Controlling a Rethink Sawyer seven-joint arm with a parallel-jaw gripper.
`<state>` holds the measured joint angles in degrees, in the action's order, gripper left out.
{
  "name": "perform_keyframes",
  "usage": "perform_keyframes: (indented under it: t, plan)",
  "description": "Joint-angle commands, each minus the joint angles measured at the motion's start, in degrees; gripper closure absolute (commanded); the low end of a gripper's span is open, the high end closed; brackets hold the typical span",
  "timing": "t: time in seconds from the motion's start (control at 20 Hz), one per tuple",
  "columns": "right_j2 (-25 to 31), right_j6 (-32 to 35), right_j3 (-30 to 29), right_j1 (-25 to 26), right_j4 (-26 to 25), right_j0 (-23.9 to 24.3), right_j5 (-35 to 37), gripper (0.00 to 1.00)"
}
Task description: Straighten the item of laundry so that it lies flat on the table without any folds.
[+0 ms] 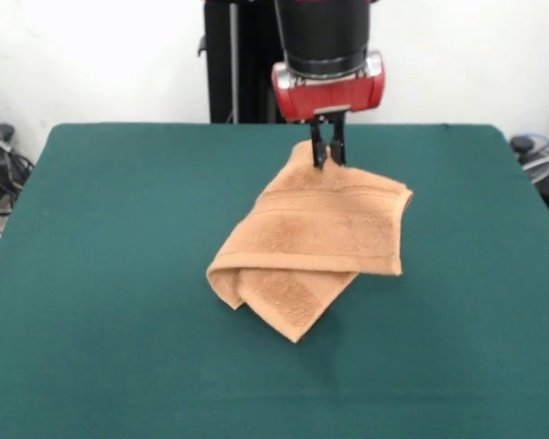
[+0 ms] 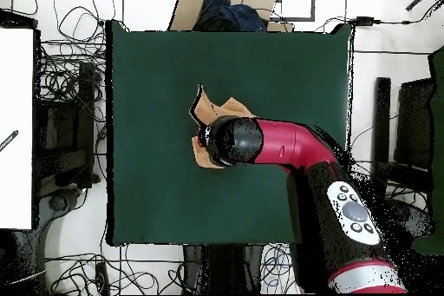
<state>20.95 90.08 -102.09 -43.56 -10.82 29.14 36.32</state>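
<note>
Near the middle of the table, a little toward its far edge in the front view, the gripper stands upright over the far part of the towel, its two dark fingers drawn close together with peach cloth hanging from the tips; judged clenched on that part, though how much cloth sits between them cannot be made out. Risks from here, as judgement only: the pinch looks to be on the body of the cloth, away from the hem, but a pull could still let the cloth slip out and drop back; if the pinch has caught two layers instead of one, the lift carries the fold along rather than opening it; the small towel already hangs from the gripper above the felt-like surface, and letting go here could let it fall in a new crumple; a low drag may make the terry cling to the cover and bunch. Plenty of bare table lies on every side, so running off an edge seems unlikely. Towel state: clearly not flat. Peach-orange terry, folded over itself into a rough wedge, a woven band running across the upper layer, a rolled fold along the side facing the left edge of the front view, and a pointed corner of a lower layer sticking out toward the near edge. No tag visible. In the overhead view the arm covers most of the cloth; only a ragged part shows beside the wrist.
</note>
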Motion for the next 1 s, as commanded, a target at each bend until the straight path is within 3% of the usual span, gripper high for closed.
perform_keyframes:
  t: [0.05, 1.0]
  plan:
    - [3.9, 3.5, -0.9, -4.7, 3.7, -1.9, 6.9, 1.00]
    - [3.4, 3.9, -1.4, -5.9, 6.8, -2.3, 4.2, 1.00]
